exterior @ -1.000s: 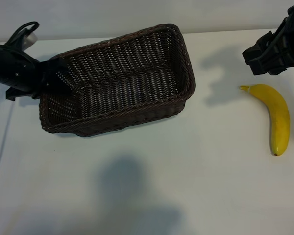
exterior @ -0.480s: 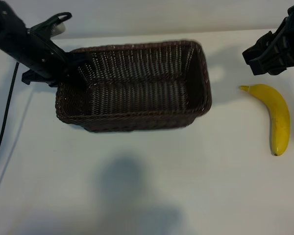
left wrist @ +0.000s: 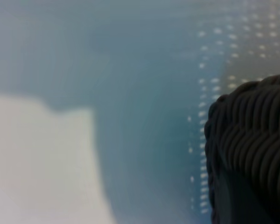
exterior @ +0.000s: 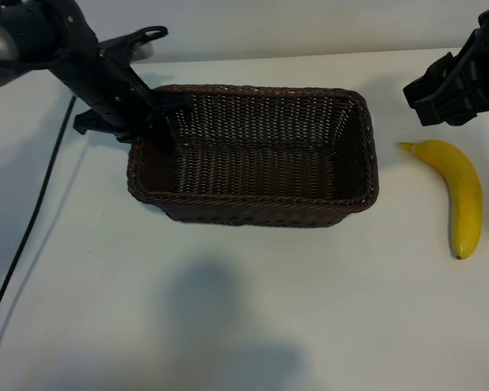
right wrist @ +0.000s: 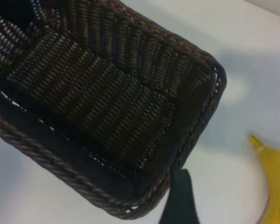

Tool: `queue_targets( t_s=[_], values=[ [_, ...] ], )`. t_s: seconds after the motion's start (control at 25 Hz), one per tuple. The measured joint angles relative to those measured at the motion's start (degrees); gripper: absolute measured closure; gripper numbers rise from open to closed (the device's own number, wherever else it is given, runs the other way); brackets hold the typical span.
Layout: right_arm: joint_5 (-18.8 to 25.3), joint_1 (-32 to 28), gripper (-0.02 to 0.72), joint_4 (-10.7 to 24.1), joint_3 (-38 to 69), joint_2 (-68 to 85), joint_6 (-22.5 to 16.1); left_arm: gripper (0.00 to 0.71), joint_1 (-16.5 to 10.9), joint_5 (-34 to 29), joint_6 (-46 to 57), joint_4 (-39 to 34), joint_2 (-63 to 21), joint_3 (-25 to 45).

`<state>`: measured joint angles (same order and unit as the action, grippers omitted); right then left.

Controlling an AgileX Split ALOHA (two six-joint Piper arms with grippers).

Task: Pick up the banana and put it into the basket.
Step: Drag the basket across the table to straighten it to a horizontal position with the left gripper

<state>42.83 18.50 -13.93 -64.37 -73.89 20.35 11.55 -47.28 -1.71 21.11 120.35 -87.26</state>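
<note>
- left gripper [exterior: 165, 116]: jaws pinched on the left end wall of the wicker basket [exterior: 253, 208], rim between them; the basket sits flat on the white table [exterior: 244, 318].
- banana [exterior: 460, 191]: lies flat on the table, just right of the basket, not touching it, stem tip toward the back.
- right gripper [exterior: 430, 90]: jaws spread, empty, hovering just behind the banana's stem end.
- Handling guess: light, smooth, curved, bruises easily; grab mid-body across the width, moderate squeeze.

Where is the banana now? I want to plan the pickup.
In the exterior view the banana lies on the table at the right, apart from the basket, just below the right gripper.
</note>
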Motion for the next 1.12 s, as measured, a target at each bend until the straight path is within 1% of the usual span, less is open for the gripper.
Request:
queue_targets(
  t_s=[0.48,0.92,0.96,1.0,1.08,1.12],
  values=[
    [0.0,0.0,0.123,0.0,0.0,0.0,0.0,0.550,2.3,4.4,0.6,-0.3,0.8,-0.1],
    [0.0,0.0,0.123,0.0,0.0,0.0,0.0,0.548,2.3,5.1,1.1,0.9,1.6,-0.1],
    [0.0,0.0,0.123,0.0,0.0,0.0,0.0,0.539,2.3,5.2,1.2,1.1,1.7,-0.2],
    [0.0,0.0,0.123,0.0,0.0,0.0,0.0,0.511,2.3,5.2,1.2,1.3,1.7,-0.3],
    [0.0,0.0,0.123,0.0,0.0,0.0,0.0,0.411,2.3,5.2,1.3,2.2,1.8,-0.4],
    [0.0,0.0,0.123,0.0,0.0,0.0,0.0,0.342,2.3,5.2,1.7,2.6,1.8,-0.5]
  ],
)
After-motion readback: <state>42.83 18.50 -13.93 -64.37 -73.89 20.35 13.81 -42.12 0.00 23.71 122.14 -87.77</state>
